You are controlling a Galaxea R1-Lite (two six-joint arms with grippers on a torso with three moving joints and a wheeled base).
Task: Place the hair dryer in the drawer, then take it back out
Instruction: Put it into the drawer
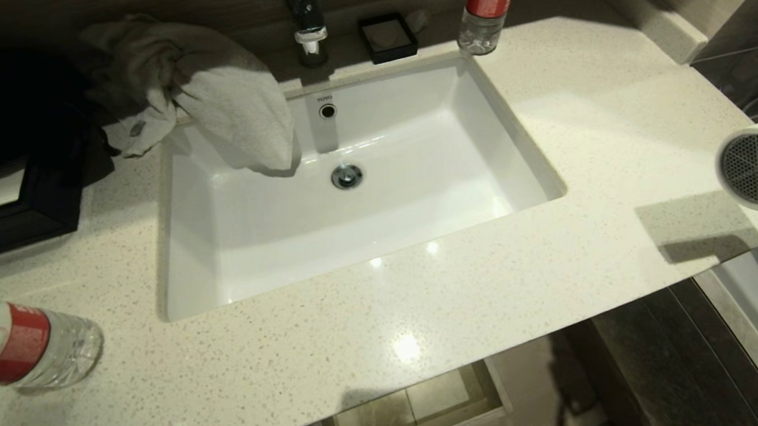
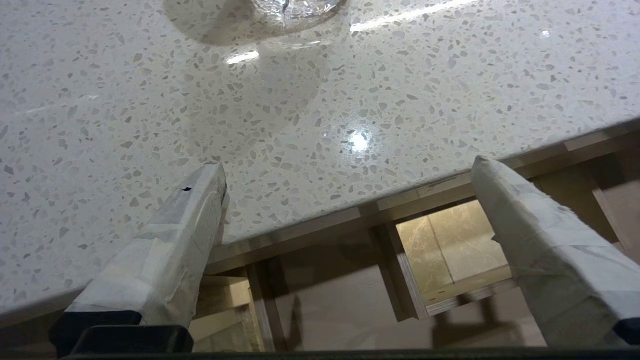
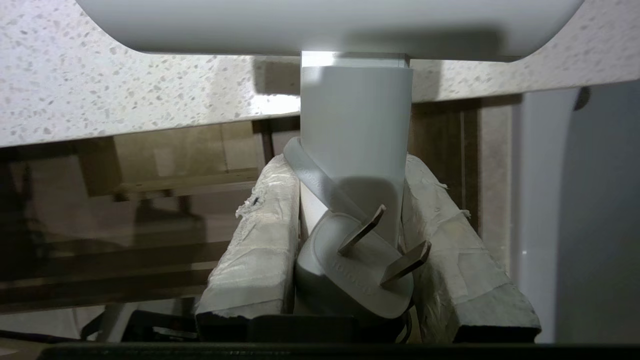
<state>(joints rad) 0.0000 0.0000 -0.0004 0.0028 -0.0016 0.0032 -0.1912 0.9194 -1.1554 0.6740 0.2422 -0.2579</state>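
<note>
The white hair dryer (image 1: 751, 168) shows at the right edge of the head view, its round grey grille facing me, held above the right end of the counter (image 1: 604, 167). In the right wrist view my right gripper (image 3: 350, 165) is shut on the hair dryer's handle (image 3: 356, 125), with the white plug (image 3: 350, 270) lying between the fingers. The drawer (image 1: 497, 388) stands pulled out below the counter's front edge. My left gripper (image 2: 348, 167) hangs open and holds nothing over that edge, above the drawer (image 2: 402, 280).
A white sink (image 1: 416, 199) fills the middle of the counter, with a grey towel (image 1: 224, 105) draped over its back left corner. One water bottle (image 1: 33, 342) stands at the front left and another (image 1: 485, 14) stands behind the sink beside a black dish (image 1: 387, 37) and the faucet (image 1: 309, 32).
</note>
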